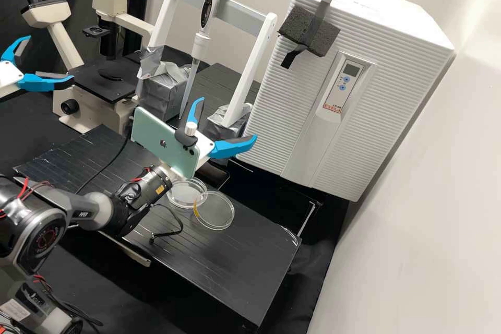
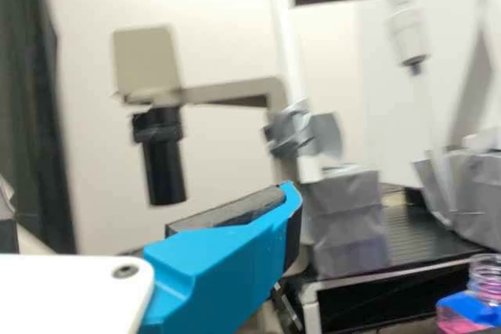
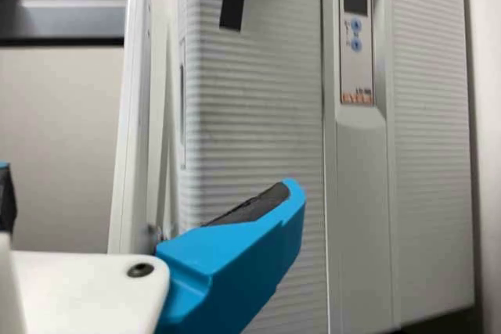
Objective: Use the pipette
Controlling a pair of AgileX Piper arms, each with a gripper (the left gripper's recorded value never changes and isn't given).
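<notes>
Nearest: two petri dishes [image 1: 214,211] side by side on the black tabletop [image 1: 235,266]. Above them hangs the right tool [image 1: 227,121], fingers wide apart and empty, pointing toward the stand [image 1: 240,10]. Beyond it the pipette [image 1: 200,44] hangs upright from the stand's crossbar, tip down, untouched. Farther off, by the microscope [image 1: 88,88], is the left tool [image 1: 49,58], also spread and empty.

Step, as judged: approach, with no grasp made yet. Next move: raise the right tool to the pipette body, square up, and close without jolting the stand.
</notes>
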